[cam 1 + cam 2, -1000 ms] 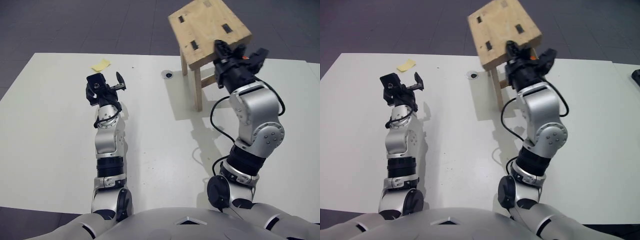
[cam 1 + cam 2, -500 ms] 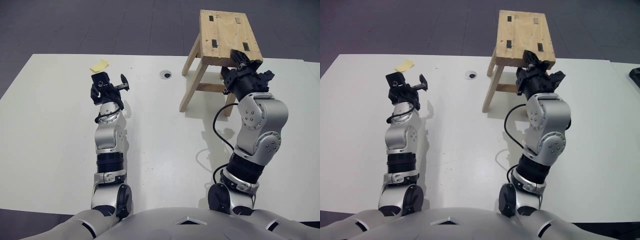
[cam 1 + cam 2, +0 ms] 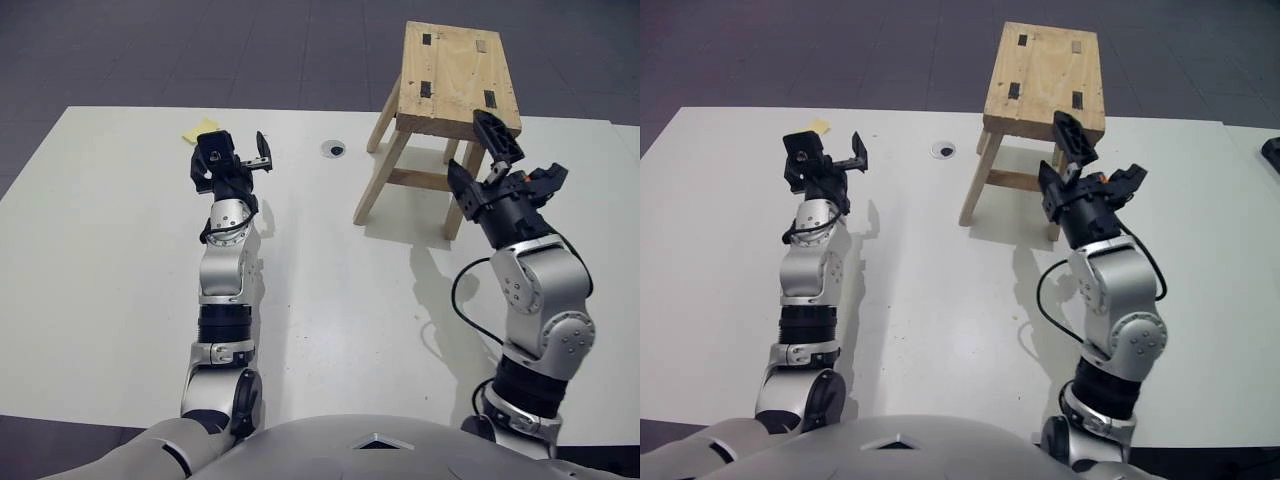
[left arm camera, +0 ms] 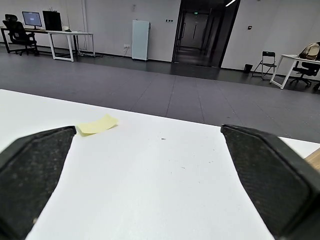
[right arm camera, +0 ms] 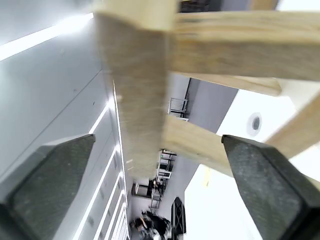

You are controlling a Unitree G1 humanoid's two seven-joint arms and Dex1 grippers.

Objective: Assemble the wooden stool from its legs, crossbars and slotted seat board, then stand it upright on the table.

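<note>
**A:** Closest in, the right gripper (image 3: 518, 160). Its fingers are spread wide and hold nothing, right up by the near corner of the wooden stool (image 3: 455, 70).

**B:** Its wrist camera adds what the head view can't. A stool leg (image 5: 135, 100) runs between the two pads (image 5: 50, 175) with a gap on each side, and a crossbar (image 5: 240, 45) joins it.

**A:** From the head view I can't tell whether the raised finger touches the seat edge.

**B:** Over on the other side is the left gripper (image 3: 235, 162), low over the white table (image 3: 100, 250). Its fingers are also parted, and it's empty.

**A:** The stool itself is assembled, upright on its legs at the table's far right.

**B:** A yellow sticky note (image 3: 200, 130) lies just beyond the left gripper. A round cable hole (image 3: 332, 150) sits between the note and the stool.

**A:** Past the table edge there are dark grey floor tiles (image 3: 200, 50).

**B:** The left wrist view takes in the room — desks (image 4: 65, 40), a white cabinet (image 4: 140, 40), a dark doorway (image 4: 200, 30) and an office chair (image 4: 267, 62) at the far side.
</note>
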